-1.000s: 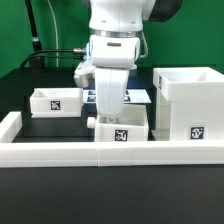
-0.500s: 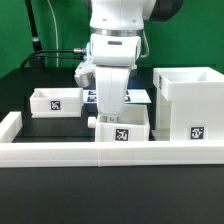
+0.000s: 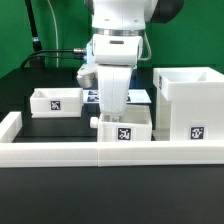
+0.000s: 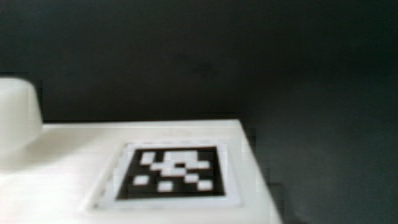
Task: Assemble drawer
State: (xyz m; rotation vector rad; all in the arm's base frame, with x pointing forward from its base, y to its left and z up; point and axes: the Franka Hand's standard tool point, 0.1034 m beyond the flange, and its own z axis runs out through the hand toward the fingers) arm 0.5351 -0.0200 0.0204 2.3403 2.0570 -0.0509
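Note:
A small white drawer box [image 3: 124, 130] with a marker tag on its front stands in the middle, with a small knob [image 3: 92, 122] on the side toward the exterior view's left. My gripper [image 3: 112, 110] reaches straight down onto its top edge, and the fingertips are hidden behind the wall. A second small drawer box [image 3: 55, 101] stands at the exterior view's left. The large open white cabinet [image 3: 188, 100] stands at the right. The wrist view shows a white tagged panel [image 4: 178, 172], a white rounded part [image 4: 15, 110] and no fingers.
A long low white rail [image 3: 100, 152] runs along the front, with another low rail running back from it at the exterior view's left [image 3: 10, 125]. The marker board [image 3: 140, 97] lies flat behind the arm. The table [image 4: 267, 60] is black, with a green backdrop behind it.
My arm and the middle drawer box have both shifted a few pixels toward the exterior view's right, toward the cabinet. The other parts have not moved.

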